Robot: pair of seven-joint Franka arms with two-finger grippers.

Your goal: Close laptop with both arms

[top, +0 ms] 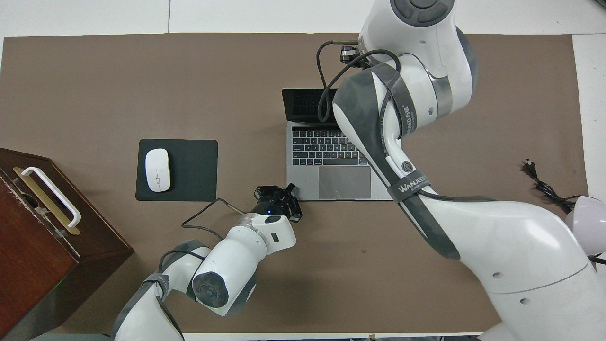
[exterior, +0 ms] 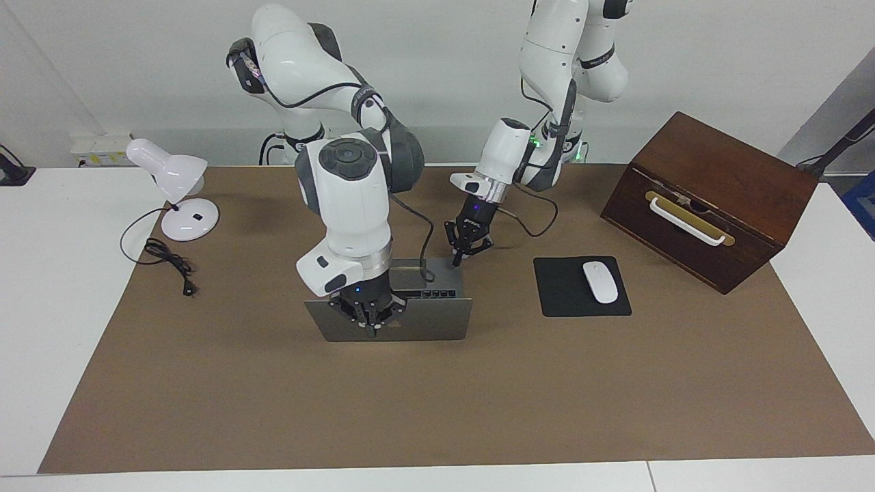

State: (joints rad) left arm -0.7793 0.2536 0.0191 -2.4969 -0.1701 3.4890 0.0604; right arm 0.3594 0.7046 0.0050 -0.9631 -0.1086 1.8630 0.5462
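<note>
brown mat (exterior: 273, 410) under all; right claw (exterior: 370, 321) closed behind laptop (exterior: 437, 321) lid, left claw (exterior: 465, 249) closed at its corner.

Counted one laptop (exterior: 437, 321), one mouse (exterior: 600, 281), one mouse pad (exterior: 557, 301), one lamp (exterior: 179, 188), one wooden box (exterior: 718, 184), two arms (exterior: 348, 198).

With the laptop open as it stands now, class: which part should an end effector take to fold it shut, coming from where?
Take the free top edge of the laptop's lid, coming down from above. The lid stands raised, hinged along the base's edge farther from the robots, so that thin edge is exposed and likely gives most leverage. The right end effector is behind the lid.
</note>
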